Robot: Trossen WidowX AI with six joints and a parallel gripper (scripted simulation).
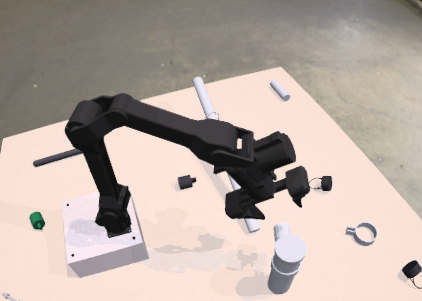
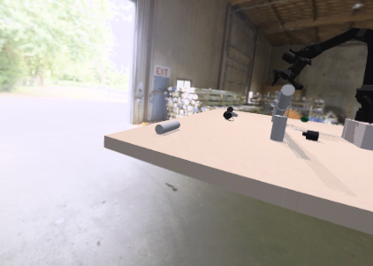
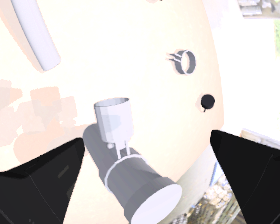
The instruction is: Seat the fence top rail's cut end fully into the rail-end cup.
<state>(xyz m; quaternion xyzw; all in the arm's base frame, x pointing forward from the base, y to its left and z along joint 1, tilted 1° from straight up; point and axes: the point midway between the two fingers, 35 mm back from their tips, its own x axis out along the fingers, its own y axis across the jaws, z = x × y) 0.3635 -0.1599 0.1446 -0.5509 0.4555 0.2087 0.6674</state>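
The white top rail (image 1: 206, 103) (image 3: 30, 22) slants up off the table. Its near cut end (image 1: 252, 225) stops short of the rail-end cup (image 1: 281, 229) (image 3: 113, 113), apart from it. The cup hangs near the top of the big grey post (image 1: 285, 263) (image 2: 278, 119) (image 3: 131, 181), which stands upright at the table's front. My gripper (image 1: 270, 199) (image 2: 288, 74) (image 3: 148, 141) is open and empty. It hovers above the rail's near end and the post and touches neither. The arm hides the rail's middle.
A white base block (image 1: 102, 240) carries the arm. Loose parts lie about: a short grey tube (image 1: 280, 90) (image 2: 168, 126), a dark rod (image 1: 56, 157), a grey band ring (image 1: 364, 233) (image 3: 183, 61), black caps (image 1: 186, 182) (image 1: 324, 183) (image 1: 413, 269), a green cap (image 1: 36, 220).
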